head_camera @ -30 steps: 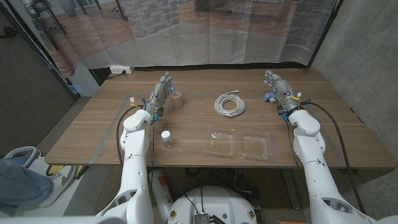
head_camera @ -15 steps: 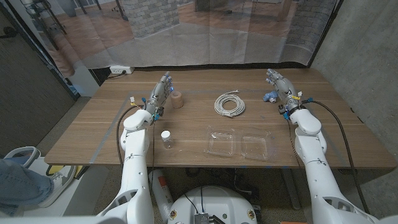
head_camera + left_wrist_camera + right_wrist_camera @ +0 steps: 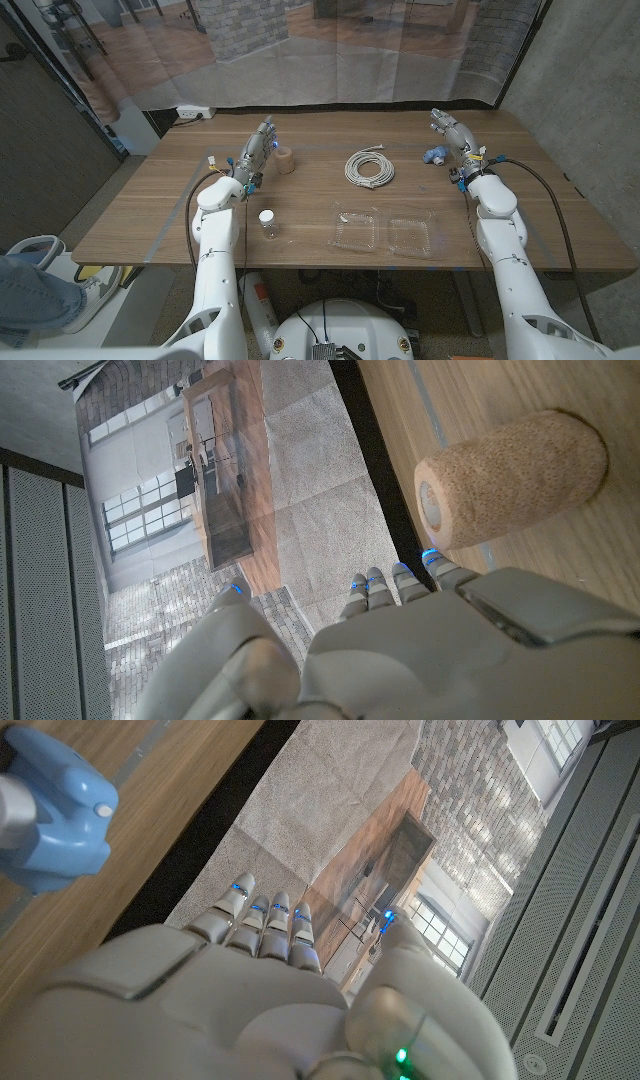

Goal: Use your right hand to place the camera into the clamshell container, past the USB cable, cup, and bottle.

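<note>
Right hand stands over the far right part of the wooden table, fingers extended and apart, holding nothing. The small blue camera sits on the tabletop just beside that hand, on its inner side; in the head view the two look very close, but whether they touch cannot be told. In the right wrist view the camera shows as a rounded blue body lying on the wood, apart from the fingers, which point past the table's far edge.

Left hand is at the far left part of the table, fingers straight and spread, empty. A cork-coloured cup stands just beside it; the left wrist view shows the cup upright on the wood, near the fingertips but not gripped.

USB cable, white and coiled, lies at mid-table between the two hands. Clamshell container, clear plastic, lies open near the front edge with both halves flat, side by side, nothing inside. A small clear bottle with a white cap stands upright to the left of the container, near the left forearm.

A person's leg and shoe show at the lower-left edge of the head view, off the table.
</note>
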### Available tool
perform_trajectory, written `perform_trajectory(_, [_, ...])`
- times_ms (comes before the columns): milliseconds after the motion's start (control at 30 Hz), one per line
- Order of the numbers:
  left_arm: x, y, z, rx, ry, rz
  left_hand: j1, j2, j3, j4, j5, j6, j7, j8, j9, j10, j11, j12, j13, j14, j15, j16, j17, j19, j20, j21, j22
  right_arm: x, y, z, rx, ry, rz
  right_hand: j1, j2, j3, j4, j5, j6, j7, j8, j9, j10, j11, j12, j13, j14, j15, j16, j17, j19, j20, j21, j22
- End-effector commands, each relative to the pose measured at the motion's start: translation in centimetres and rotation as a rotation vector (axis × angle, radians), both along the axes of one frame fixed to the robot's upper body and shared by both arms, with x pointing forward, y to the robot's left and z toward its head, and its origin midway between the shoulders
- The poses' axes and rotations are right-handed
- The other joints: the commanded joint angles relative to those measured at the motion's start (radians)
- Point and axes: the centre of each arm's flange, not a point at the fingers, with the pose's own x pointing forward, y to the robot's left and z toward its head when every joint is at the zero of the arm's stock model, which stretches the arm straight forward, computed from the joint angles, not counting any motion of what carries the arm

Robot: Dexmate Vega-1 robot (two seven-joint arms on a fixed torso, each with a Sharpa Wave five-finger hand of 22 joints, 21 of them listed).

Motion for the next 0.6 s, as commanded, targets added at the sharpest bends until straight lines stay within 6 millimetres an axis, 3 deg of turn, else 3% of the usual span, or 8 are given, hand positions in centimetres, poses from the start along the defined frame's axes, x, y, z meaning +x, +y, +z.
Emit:
perform_trajectory(33, [-0.23,0.08,0.05,0.008,0.008,0.001,0.01,0.001,0.001,-0.001,0.006,0.003,-0.002,0.003,0.003,-0.001,-0.002,0.007,0.003,-0.008,0.002,0.004,0.003,-0.004,0.002,0.003,0.005,-0.15,-0.3,0.28,-0.052,-0.019,-0.045,0.016,0.002,-0.001,-0.005,0.002,0.004,-0.008,0.003,0.005,0.002,-0.006,-0.006,0.005,0.004,-0.006,0.002,0.0,-0.007,-0.026,-0.009,0.005])
perform_trajectory(600, [-0.19,0.16,0.36,0.003,-0.006,-0.006,0.014,0.003,-0.002,-0.002,0.006,0.003,-0.002,0.002,0.003,-0.001,-0.004,0.006,0.003,-0.008,0.003,0.004,0.003,-0.004,0.003,0.004,0.005,-0.6,-0.71,0.25,-0.164,-0.079,-0.177,0.027,0.004,0.002,-0.013,0.003,0.003,-0.012,0.003,0.005,-0.007,-0.007,-0.01,0.005,0.003,-0.005,0.001,-0.001,-0.012,-0.022,-0.018,0.005])
